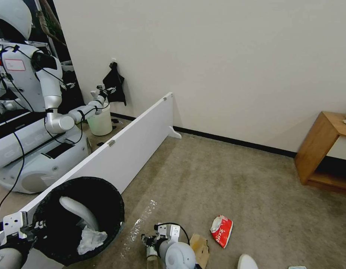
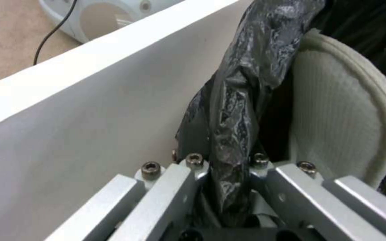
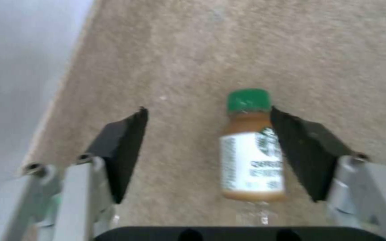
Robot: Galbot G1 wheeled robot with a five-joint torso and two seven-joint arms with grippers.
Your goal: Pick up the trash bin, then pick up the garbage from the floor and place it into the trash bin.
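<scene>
Trouble spots, going left to right: the left gripper point(image 2: 229, 187) is clamped on the folded-over black liner at the rim of the trash bin point(image 1: 105, 198), which sits at the robot's lower left, right beside the white divider board point(image 1: 135, 149). Since the grab looks like mostly crinkly bag, I'd worry the liner slides or peels off the rim and the bin tips or drops. It already has a white slipper point(image 1: 77, 211) and a crumpled tissue point(image 1: 90, 239) inside, so a tilt could spill them back out. Next over, the right gripper point(image 3: 208, 150) hangs low over the carpet with its fingers spread apart, and the small green-capped bottle point(image 3: 251, 157) lies between the pads point(image 3: 124, 150) but way closer to one side. If it closes like that, I'd guess the near pad nudges the bottle first and it rolls or squirts out. Farther right, the brown paper bag point(image 1: 200, 248), red snack packet point(image 1: 221, 231) and another slipper point(image 1: 247, 262) are on the floor.
</scene>
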